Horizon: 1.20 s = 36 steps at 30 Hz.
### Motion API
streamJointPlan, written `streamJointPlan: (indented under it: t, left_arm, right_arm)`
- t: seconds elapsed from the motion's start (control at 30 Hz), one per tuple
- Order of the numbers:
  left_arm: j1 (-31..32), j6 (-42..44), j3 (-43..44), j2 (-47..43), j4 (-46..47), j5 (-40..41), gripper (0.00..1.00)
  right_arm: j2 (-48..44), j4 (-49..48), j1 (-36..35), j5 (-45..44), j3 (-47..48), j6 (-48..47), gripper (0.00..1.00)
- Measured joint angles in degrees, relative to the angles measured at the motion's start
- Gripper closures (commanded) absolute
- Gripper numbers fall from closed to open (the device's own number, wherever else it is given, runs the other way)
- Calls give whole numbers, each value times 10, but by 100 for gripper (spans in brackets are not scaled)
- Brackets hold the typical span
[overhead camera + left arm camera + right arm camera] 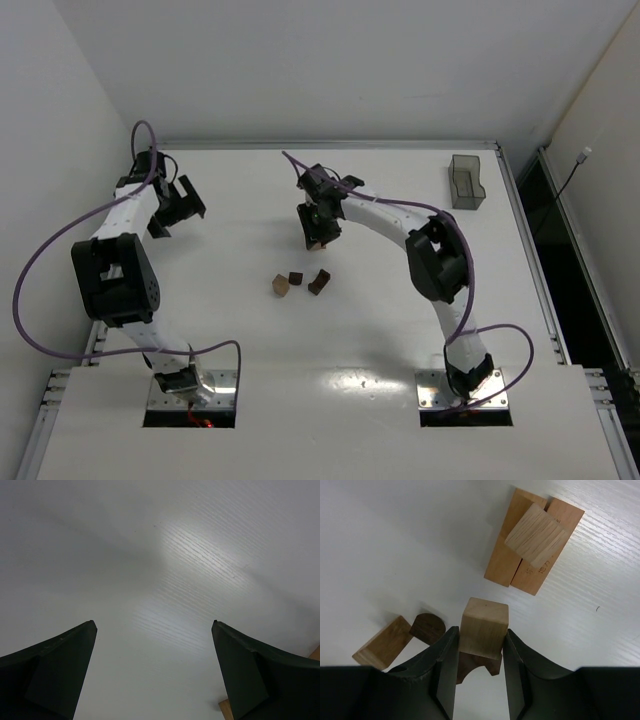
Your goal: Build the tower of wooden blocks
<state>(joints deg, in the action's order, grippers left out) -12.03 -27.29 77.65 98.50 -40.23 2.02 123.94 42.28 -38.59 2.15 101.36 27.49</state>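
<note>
In the right wrist view, my right gripper [481, 630] is shut on a light tan cube [484, 617], held above the table. The wood block tower [535, 540] stands beyond it: two tan planks lie side by side with a pale cube on top. A dark brown arch block [490, 664] lies on the table under the held cube. From above, my right gripper [318, 236] hangs at the table's middle and hides the tower. My left gripper [180, 205] stands open at the far left over bare table, and its fingers [65, 665] have nothing between them.
Three loose blocks lie just in front of the right gripper: a tan one [280, 285], a dark one [296, 279] and a brown one [319, 282]. A translucent grey container [466, 183] stands at the back right, and walls rise close behind the table.
</note>
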Motion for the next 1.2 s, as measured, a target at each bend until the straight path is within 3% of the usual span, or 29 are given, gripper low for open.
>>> streamJointPlan:
  t: [1.2]
  left_arm:
    - [0,0,14,11,0,1,0]
  right_arm:
    - [70,-21,24,-5,34,-3,98]
